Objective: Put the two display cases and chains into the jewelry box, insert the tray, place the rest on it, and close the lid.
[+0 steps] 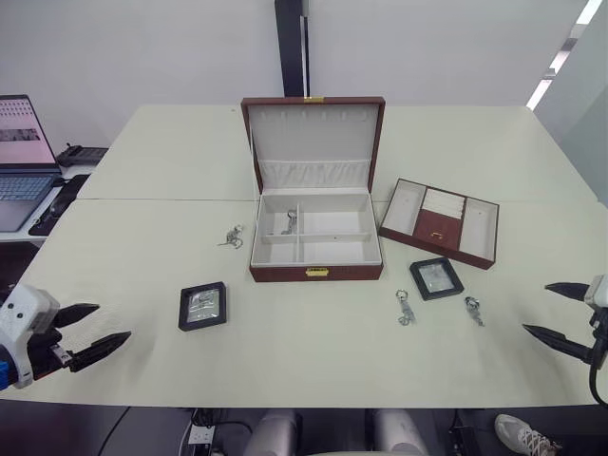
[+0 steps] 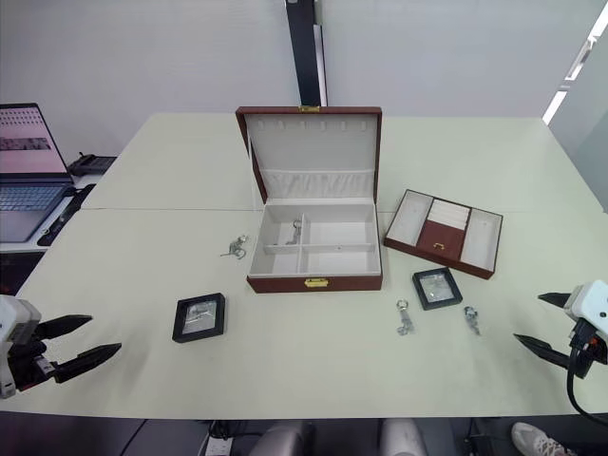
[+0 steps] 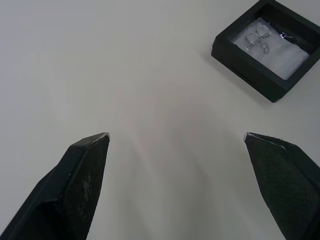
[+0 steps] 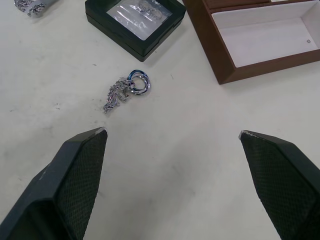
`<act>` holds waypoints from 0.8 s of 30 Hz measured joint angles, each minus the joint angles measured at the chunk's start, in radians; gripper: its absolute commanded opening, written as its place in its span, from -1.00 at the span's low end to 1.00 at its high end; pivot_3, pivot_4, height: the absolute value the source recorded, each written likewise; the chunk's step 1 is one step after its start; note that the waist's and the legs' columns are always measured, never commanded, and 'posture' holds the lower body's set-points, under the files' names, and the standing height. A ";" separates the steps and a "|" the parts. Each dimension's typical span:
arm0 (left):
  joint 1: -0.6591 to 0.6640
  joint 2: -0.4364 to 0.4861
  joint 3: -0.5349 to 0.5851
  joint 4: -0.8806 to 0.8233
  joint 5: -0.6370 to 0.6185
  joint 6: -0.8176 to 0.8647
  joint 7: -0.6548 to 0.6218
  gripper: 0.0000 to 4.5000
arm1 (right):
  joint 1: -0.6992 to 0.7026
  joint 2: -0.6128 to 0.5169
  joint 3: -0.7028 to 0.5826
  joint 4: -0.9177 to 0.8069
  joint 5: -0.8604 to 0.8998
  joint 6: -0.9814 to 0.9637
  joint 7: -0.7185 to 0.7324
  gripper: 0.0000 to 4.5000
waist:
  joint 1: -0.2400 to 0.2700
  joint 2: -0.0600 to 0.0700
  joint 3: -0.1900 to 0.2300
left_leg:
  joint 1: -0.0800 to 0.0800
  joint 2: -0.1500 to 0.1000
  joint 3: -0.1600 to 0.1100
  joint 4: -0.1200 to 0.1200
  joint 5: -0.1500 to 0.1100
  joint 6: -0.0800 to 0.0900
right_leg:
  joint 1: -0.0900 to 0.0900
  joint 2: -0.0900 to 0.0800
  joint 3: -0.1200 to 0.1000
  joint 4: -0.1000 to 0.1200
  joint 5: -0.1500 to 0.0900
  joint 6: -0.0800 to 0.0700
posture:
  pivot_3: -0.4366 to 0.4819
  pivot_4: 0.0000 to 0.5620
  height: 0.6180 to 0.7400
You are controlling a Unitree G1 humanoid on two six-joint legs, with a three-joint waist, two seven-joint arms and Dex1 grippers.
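Both claws hover spread and empty low over the desk [image 1: 171, 152]: left claw [image 1: 87, 332] at lower left of the frame, right claw [image 1: 559, 312] at lower right. Nearest the left claw lies one display case [image 1: 202, 306]; the other display case [image 1: 436, 278] sits right of centre, beside two trinkets [image 1: 405, 307] [image 1: 472, 310]. At centre, the jewelry box [image 1: 315, 239] stands with its lid [image 1: 314, 141] raised, one chain [image 1: 290, 222] already inside, another chain [image 1: 231, 237] just left of it. The tray [image 1: 440, 222] waits at right. Gripping each case squarely across its black frame looks the surest approach.
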 measured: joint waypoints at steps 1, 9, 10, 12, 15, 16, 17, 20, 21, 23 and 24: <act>0.002 0.000 -0.004 -0.017 -0.001 -0.001 -0.010 0.99 | -0.018 -0.010 0.007 0.000 0.000 0.001 0.001 1.00 | 0.000 0.000 0.000 | 0.000 0.000 0.000 0.000 0.000 0.000 | 0.000 0.000 0.000 0.000 0.000 0.000 | -0.05 -0.47 1.00; -0.002 0.014 -0.029 -0.104 -0.002 -0.021 -0.051 0.99 | -0.190 -0.066 0.114 -0.119 0.071 0.052 0.039 1.00 | -0.003 0.002 0.001 | 0.000 0.001 0.000 0.000 0.000 0.000 | 0.001 0.000 -0.001 -0.003 0.000 0.000 | -0.05 -0.47 1.00; 0.001 0.014 -0.032 -0.113 -0.002 -0.021 -0.056 0.99 | -0.219 -0.069 0.138 -0.146 0.092 0.071 0.043 1.00 | -0.003 0.002 0.001 | 0.000 0.001 0.000 0.000 0.000 0.000 | 0.001 0.001 -0.001 -0.004 0.000 0.000 | -0.05 -0.47 1.00; 0.015 0.015 -0.039 -0.130 0.000 -0.024 -0.061 0.99 | -0.283 -0.082 0.195 -0.193 0.130 0.116 0.045 1.00 | -0.003 0.003 0.002 | 0.000 0.001 0.000 0.000 0.000 0.000 | 0.002 0.000 -0.001 -0.006 0.001 0.001 | -0.05 -0.47 1.00; 0.024 0.015 -0.057 -0.188 -0.002 -0.026 -0.063 0.99 | -0.423 -0.085 0.323 -0.294 0.205 0.190 0.043 1.00 | -0.004 0.004 0.002 | -0.001 0.001 -0.001 0.000 0.000 0.000 | 0.002 0.000 -0.002 -0.007 0.001 0.001 | -0.05 -0.47 1.00; 0.027 0.015 -0.061 -0.202 -0.003 -0.028 -0.069 0.99 | -0.460 -0.081 0.357 -0.319 0.222 0.214 0.040 1.00 | -0.003 0.004 0.002 | -0.001 0.001 -0.001 0.000 0.000 0.000 | 0.002 0.000 -0.002 -0.007 0.001 0.001 | -0.05 -0.47 1.00; 0.033 0.017 -0.063 -0.207 -0.004 -0.034 -0.082 0.99 | -0.515 -0.060 0.397 -0.332 0.249 0.249 0.027 1.00 | -0.003 0.003 0.002 | -0.001 0.001 -0.001 0.000 0.000 0.000 | 0.002 0.000 -0.002 -0.008 0.001 0.001 | -0.05 -0.47 1.00; 0.033 0.028 -0.076 -0.238 -0.011 -0.043 -0.122 0.99 | -0.662 0.018 0.497 -0.368 0.334 0.358 -0.028 1.00 | -0.003 0.003 0.003 | -0.002 0.001 -0.001 0.000 0.000 0.000 | 0.001 0.000 -0.002 -0.008 0.001 0.001 | -0.05 -0.47 1.00; 0.033 0.036 -0.080 -0.246 -0.014 -0.045 -0.139 0.99 | -0.699 0.039 0.522 -0.371 0.355 0.389 -0.044 1.00 | -0.003 0.003 0.003 | -0.002 0.001 -0.002 0.000 0.000 0.000 | 0.001 0.000 -0.002 -0.008 0.001 0.001 | -0.05 -0.47 1.00; 0.025 0.053 -0.083 -0.257 -0.024 -0.052 -0.169 0.99 | -0.743 0.058 0.560 -0.376 0.372 0.426 -0.060 1.00 | 0.001 0.003 0.003 | -0.003 0.000 -0.002 0.000 0.000 0.000 | 0.001 0.000 -0.003 -0.008 0.001 0.001 | -0.05 -0.47 1.00; 0.008 0.059 -0.091 -0.249 -0.024 -0.066 -0.183 0.99 | -0.755 0.061 0.577 -0.374 0.370 0.431 -0.062 1.00 | 0.004 0.004 0.003 | -0.002 0.000 -0.002 0.000 0.000 0.000 | 0.001 0.000 -0.003 -0.008 0.001 0.001 | -0.05 -0.47 1.00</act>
